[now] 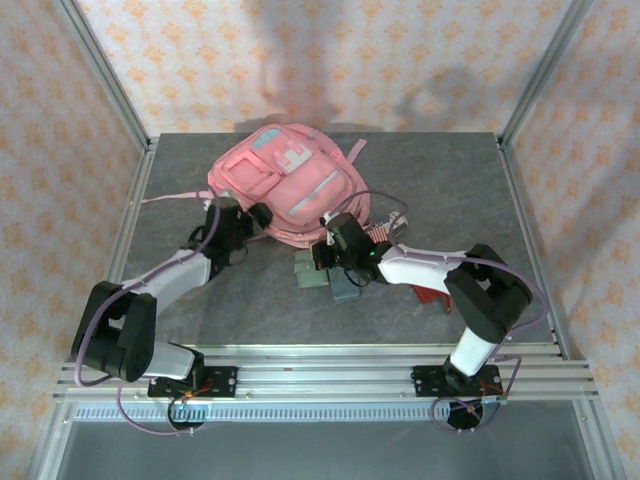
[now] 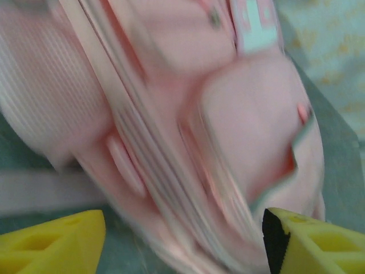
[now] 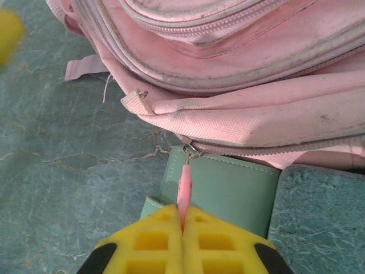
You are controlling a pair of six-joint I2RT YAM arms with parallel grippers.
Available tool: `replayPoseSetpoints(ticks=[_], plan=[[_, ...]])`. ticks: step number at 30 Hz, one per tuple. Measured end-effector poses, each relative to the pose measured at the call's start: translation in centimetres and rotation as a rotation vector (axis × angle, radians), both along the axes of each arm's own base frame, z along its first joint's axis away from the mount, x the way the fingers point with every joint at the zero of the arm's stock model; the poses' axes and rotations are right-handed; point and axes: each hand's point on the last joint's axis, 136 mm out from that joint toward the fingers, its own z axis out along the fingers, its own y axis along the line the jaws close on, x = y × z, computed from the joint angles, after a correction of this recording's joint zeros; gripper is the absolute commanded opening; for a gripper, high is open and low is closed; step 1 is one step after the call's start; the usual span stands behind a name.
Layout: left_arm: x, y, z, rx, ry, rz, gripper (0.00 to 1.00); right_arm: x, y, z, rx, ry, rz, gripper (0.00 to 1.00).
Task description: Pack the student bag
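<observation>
Large pink fabric backpack [image 1: 285, 185] lies flat, pockets up, at the centre-far part of the grey stone-look counter [image 1: 440, 190].

Left gripper [image 2: 185, 234] is at the bag's near-left edge. In its wrist view I see the yellow jaws standing apart with bag fabric beyond them. That picture is blurred.

Right gripper [image 3: 182, 220] is at the bag's near edge, right of centre, with its jaws together and clamped on the pink zipper pull [image 3: 184, 180] of the lowest zip.

Under that pull lies a flat pale green case [image 3: 228, 185], tucked partly beneath the bag. A grey-green slab [image 3: 319, 217] butts against the case.

I cannot tell what the red item [image 1: 430, 293] beneath the right arm is.
</observation>
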Motion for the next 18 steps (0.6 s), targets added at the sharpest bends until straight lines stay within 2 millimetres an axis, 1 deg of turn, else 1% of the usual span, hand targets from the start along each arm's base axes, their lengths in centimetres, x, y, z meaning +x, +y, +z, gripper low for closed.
replayPoseSetpoints(ticks=[1,2,5,7,9,11,12,13,15,16,17,18], plan=[[-0.7,-0.9,-0.8,-0.016,0.017,-0.021,0.76,0.0,0.1,0.0,0.005,0.002,0.001,0.0],[-1.1,-1.4,-1.6,-0.026,0.032,-0.03,0.77,0.0,0.1,-0.1,0.008,0.004,0.001,0.0],[-1.4,-2.0,-3.2,-0.061,0.06,-0.015,0.8,0.0,0.4,-0.1,0.016,0.007,0.008,0.0],[-1.1,-2.2,-3.6,-0.082,0.058,-0.002,0.82,0.0,0.5,-0.2,0.021,0.009,0.009,0.0],[-0.8,-2.9,-3.6,-0.105,0.044,-0.001,0.81,0.0,0.6,-0.1,0.028,0.009,0.009,0.0],[-0.3,-3.6,-3.8,-0.128,0.03,-0.005,0.76,0.0,0.6,-0.1,0.032,0.01,0.007,0.0],[-0.2,-4.0,-4.1,-0.136,0.031,-0.007,0.7,0.0,0.6,-0.1,0.035,0.011,0.006,0.0],[0.1,-4.3,-4.5,-0.148,0.036,-0.004,0.61,-0.1,0.6,-0.1,0.034,0.013,0.006,0.0],[0.5,-4.8,-5.5,-0.162,0.049,-0.005,0.28,-0.1,0.6,-0.2,0.033,0.014,0.006,0.0],[0.8,-5.1,-5.9,-0.173,0.055,-0.005,0.16,0.0,0.6,-0.3,0.033,0.014,0.006,0.0],[1.0,-5.2,-6.1,-0.18,0.057,-0.004,0.06,0.0,0.6,-0.5,0.031,0.016,0.006,0.0],[1.2,-5.5,-6.3,-0.193,0.062,-0.003,0.0,0.0,0.6,-0.9,0.025,0.022,0.005,0.0]])
